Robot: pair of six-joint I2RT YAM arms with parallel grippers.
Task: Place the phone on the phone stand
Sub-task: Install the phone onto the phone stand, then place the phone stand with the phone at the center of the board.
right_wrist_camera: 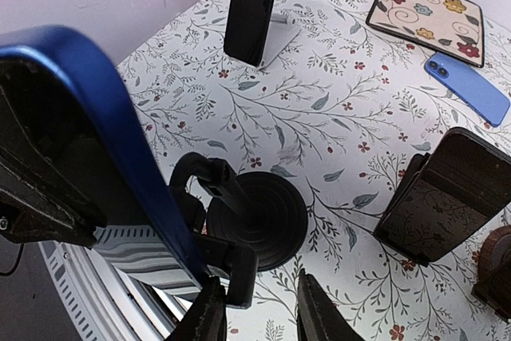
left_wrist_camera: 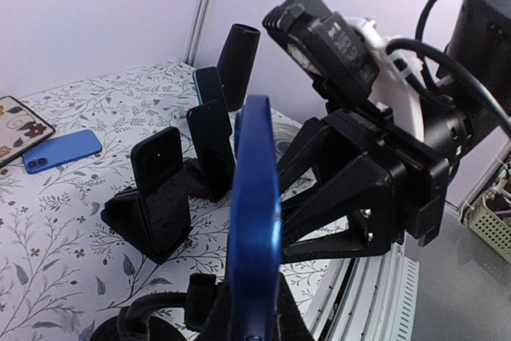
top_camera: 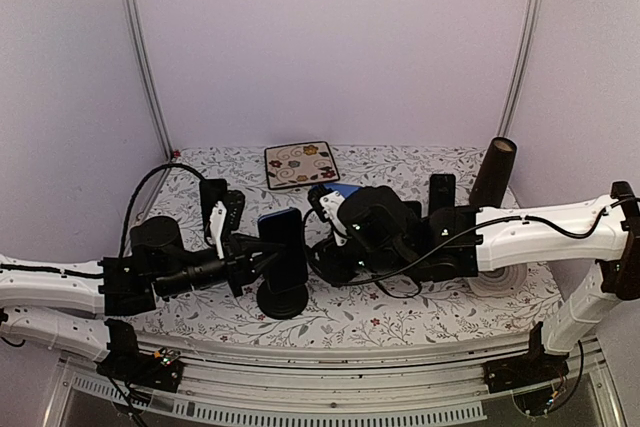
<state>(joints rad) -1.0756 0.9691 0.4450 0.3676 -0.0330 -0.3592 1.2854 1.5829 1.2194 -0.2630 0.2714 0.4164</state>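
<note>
A blue phone (top_camera: 281,237) stands upright over the black phone stand (top_camera: 282,300), whose round base (right_wrist_camera: 259,217) rests on the flowered cloth. In the right wrist view the phone (right_wrist_camera: 104,141) runs down into the stand's cradle (right_wrist_camera: 239,273). From the left, my left gripper (top_camera: 262,259) is shut on the phone's front and back faces. The left wrist view shows the phone edge-on (left_wrist_camera: 255,205) between that gripper's dark fingers (left_wrist_camera: 315,321). My right gripper (right_wrist_camera: 262,313) hangs just right of the stand, open. Its left finger (right_wrist_camera: 209,317) is beside the cradle, and nothing lies between the fingers.
A second blue phone (top_camera: 342,190) lies flat by a patterned tile (top_camera: 301,164). Black phones on stands (left_wrist_camera: 162,189) (left_wrist_camera: 211,145) (right_wrist_camera: 251,9) sit around, with one more (right_wrist_camera: 443,193) near my right gripper. A dark tube (top_camera: 493,172) stands at the back right.
</note>
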